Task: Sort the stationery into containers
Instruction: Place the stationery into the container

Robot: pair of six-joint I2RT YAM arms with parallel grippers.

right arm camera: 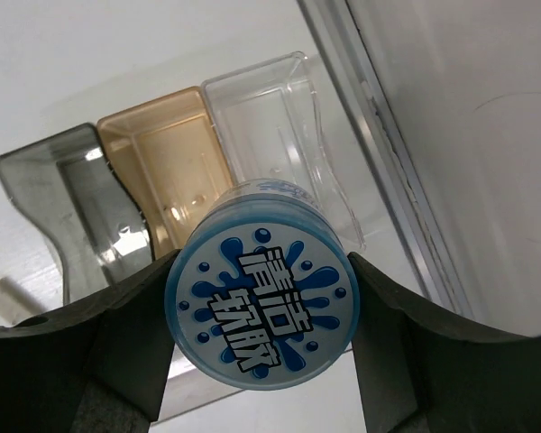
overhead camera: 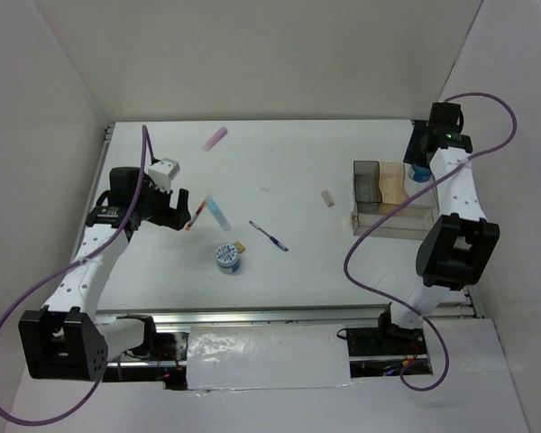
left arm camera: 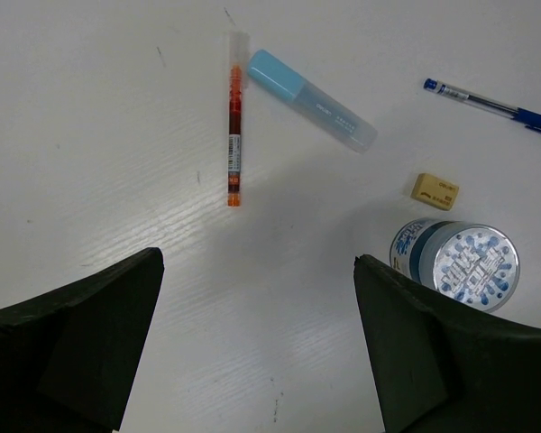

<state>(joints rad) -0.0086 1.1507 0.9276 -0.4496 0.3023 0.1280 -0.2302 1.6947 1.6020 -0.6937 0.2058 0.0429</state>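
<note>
A blue-white tub (right arm camera: 261, 289) sits clamped in the right gripper (right arm camera: 263, 316) over the tray's (right arm camera: 293, 63) clear compartment, apparently to drop it there. The left gripper (left arm camera: 257, 338), jaws apart, hangs near the red pen (left arm camera: 234, 126), likely its next pick

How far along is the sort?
Done: nothing visibly in the tray yet. In hand: right hand shut on one tub over the tray's compartments; left hand open over the table. Left: second tub, red pen, light-blue bar, tan cube, blue pen, pink bar, beige block, all loose on the table.
</note>
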